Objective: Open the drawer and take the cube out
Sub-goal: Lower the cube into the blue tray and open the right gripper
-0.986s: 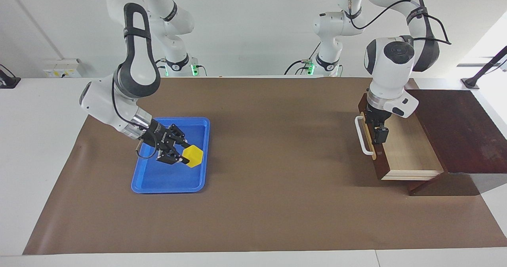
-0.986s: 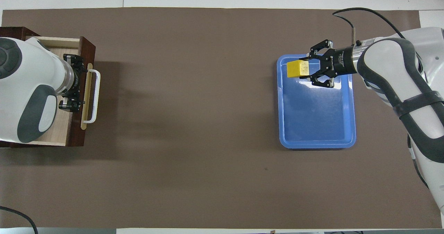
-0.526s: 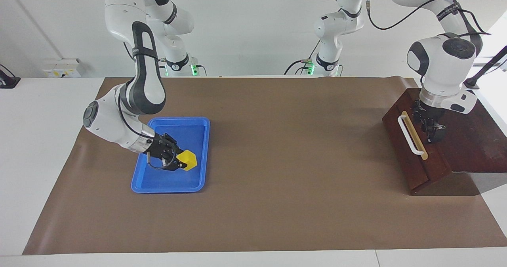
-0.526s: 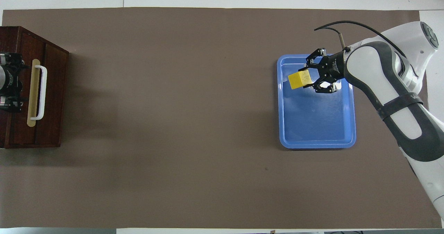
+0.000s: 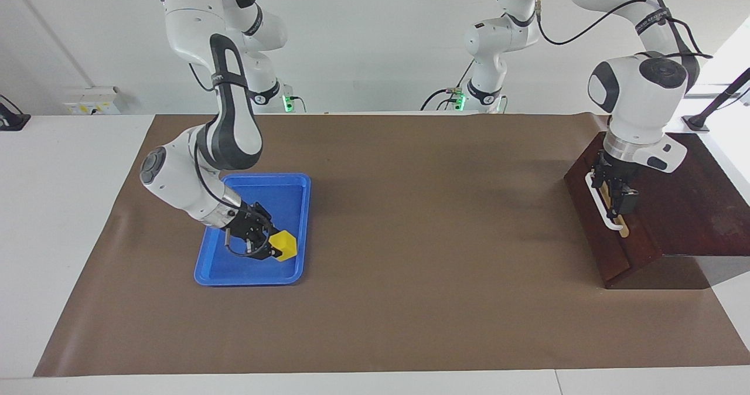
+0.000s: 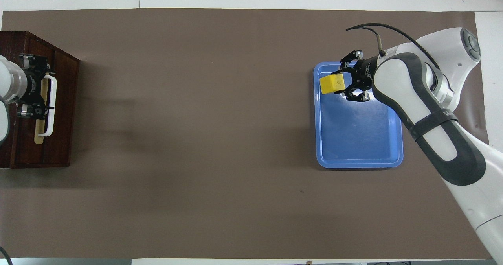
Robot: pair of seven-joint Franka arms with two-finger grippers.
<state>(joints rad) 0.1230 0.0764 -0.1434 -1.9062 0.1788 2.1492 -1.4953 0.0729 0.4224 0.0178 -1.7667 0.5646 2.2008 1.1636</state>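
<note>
here, at the lower left of the facing view, the right gripper (image 5: 270, 248) pinches the plain-faced yellow cube (image 5: 284, 246) low over the glossy blue tray (image 5: 249, 278). at the right edge, the left gripper (image 5: 615, 193) sits at the white bar handle (image 5: 603, 214) of the shut, dark wooden drawer (image 5: 609, 248), its jaws wide open.

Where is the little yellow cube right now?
The cube is in the right gripper, low over the blue tray, at the right arm's end of the table.
</note>
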